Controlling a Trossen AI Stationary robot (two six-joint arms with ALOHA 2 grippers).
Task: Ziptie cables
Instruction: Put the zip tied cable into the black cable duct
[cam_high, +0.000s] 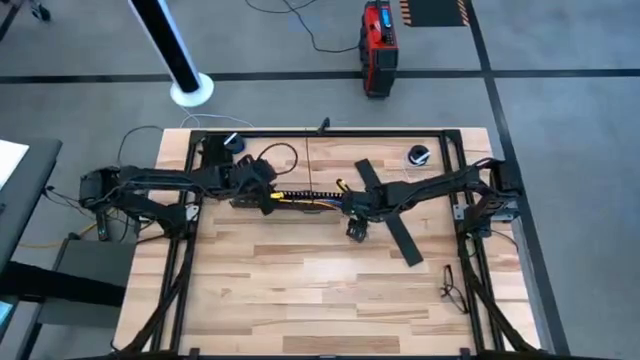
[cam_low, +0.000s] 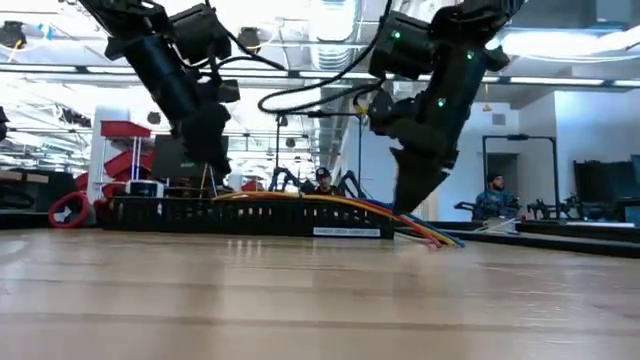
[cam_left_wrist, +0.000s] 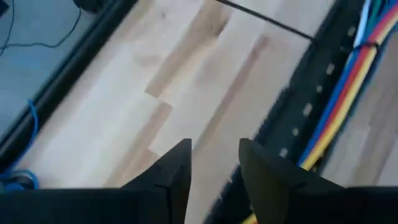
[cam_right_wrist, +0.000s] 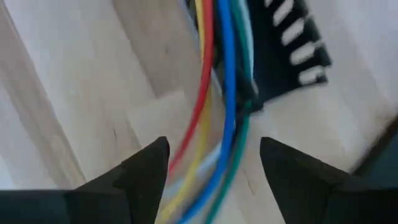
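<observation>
The cables (cam_low: 330, 204), a bundle of red, yellow, blue, green and white wires, lie along the top of a long black slotted channel (cam_high: 290, 203) at the middle of the table. Their free ends (cam_low: 435, 237) droop out past the channel's right end onto the wood. My right gripper (cam_right_wrist: 214, 171) hangs open over those free ends (cam_right_wrist: 217, 93), a finger on each side of the bundle and apart from it. My left gripper (cam_left_wrist: 214, 171) is open at the channel's left end (cam_left_wrist: 298, 118), over bare wood beside it, with nothing between its fingers.
A flat black strip (cam_high: 392, 218) lies slantwise under the right arm. Two small dark round things (cam_high: 418, 154) (cam_high: 232, 143) sit near the far edge, and a thin dark loop (cam_high: 452, 285) lies at the near right. The table's near half is bare wood (cam_high: 300, 290).
</observation>
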